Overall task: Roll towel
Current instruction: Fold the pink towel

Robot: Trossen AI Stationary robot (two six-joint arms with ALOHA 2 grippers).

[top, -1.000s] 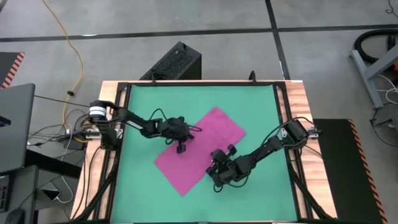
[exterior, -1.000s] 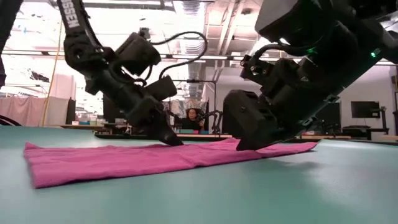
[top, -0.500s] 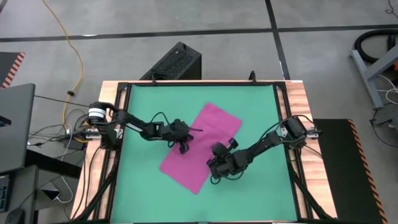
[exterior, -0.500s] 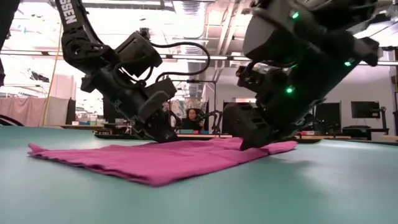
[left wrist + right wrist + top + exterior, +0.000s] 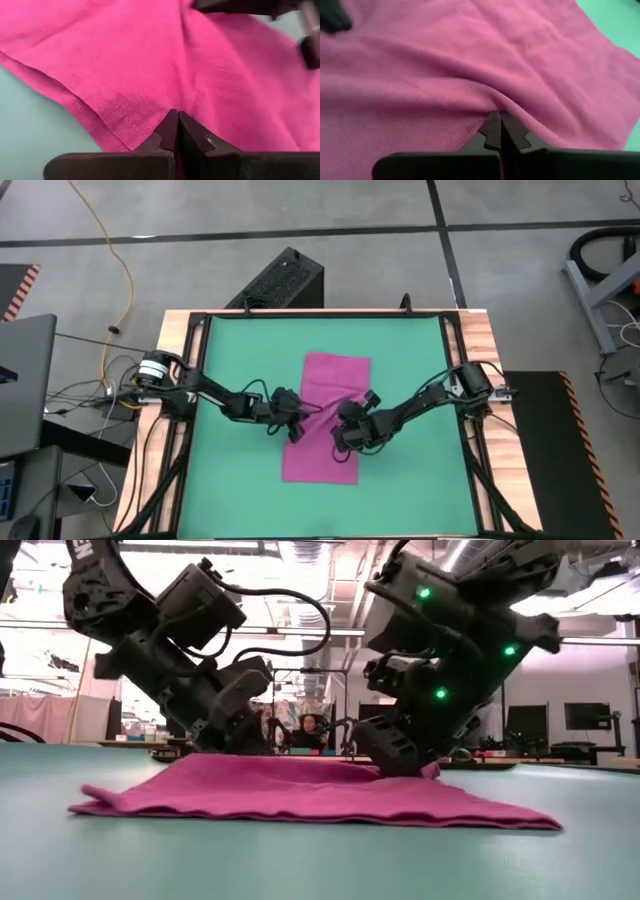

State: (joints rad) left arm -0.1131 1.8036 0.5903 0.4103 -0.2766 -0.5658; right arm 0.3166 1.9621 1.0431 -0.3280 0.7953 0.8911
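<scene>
Towel (image 5: 325, 415) swung lengthwise, pinched between closed left tool (image 5: 293, 427) and right tool (image 5: 345, 442).

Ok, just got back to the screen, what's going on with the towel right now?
Both arms are working the magenta-purple soft cloth towel, which lies spread flat on the green table mat, its long side running away from the front edge. The left gripper is shut and pinching the towel at its left edge, and the right gripper is shut on its right edge, the fabric bunching slightly at its tips. No roll has been started yet.
</scene>
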